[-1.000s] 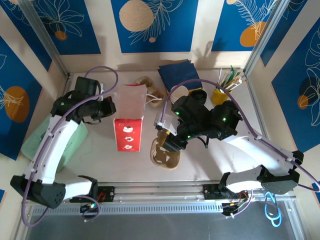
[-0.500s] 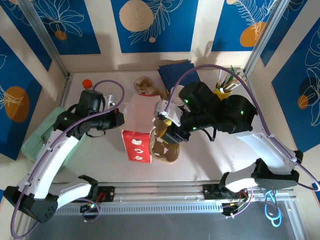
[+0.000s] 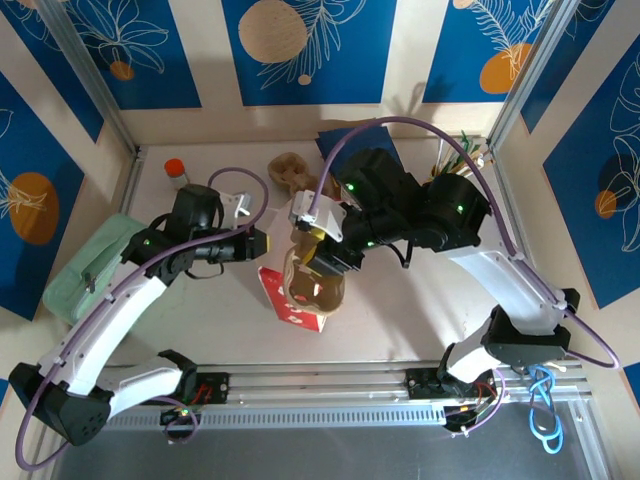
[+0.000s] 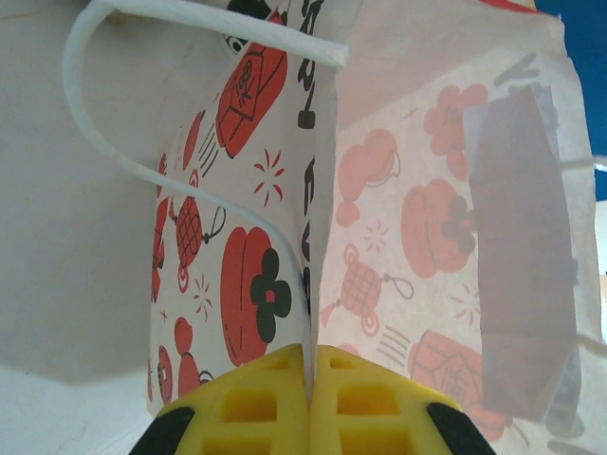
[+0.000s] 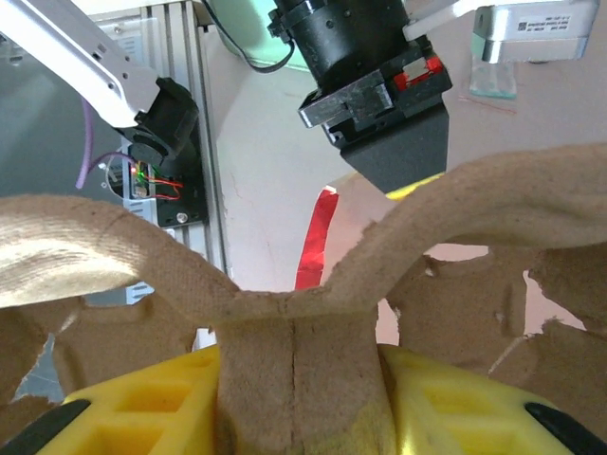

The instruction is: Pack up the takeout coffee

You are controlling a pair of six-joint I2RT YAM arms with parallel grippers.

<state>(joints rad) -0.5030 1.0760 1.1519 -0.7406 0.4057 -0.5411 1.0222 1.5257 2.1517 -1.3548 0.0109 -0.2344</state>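
Note:
My left gripper (image 3: 260,243) is shut on the rim of a red-and-white paper bag (image 3: 298,308) at the table's middle. In the left wrist view its yellow fingers (image 4: 256,403) pinch the bag's wall (image 4: 408,237) edge-on, beside a white cord handle (image 4: 90,114). My right gripper (image 3: 318,250) holds the middle rib of a brown pulp cup carrier (image 3: 315,288), which hangs over the bag's mouth. In the right wrist view the carrier (image 5: 493,199) spreads above the fingers, and a red bag edge (image 5: 318,237) shows below it. The takeout coffee is hidden.
An orange-capped bottle (image 3: 175,170) stands at the back left. Another pulp carrier (image 3: 288,170) and blue napkins (image 3: 340,140) lie at the back. A yellow holder with utensils (image 3: 452,160) is at the back right. A green pouch (image 3: 85,275) lies at the left edge.
The left gripper has dragged the bag right and nearer. The right arm has carried the carrier left, from beside the bag to above its mouth.

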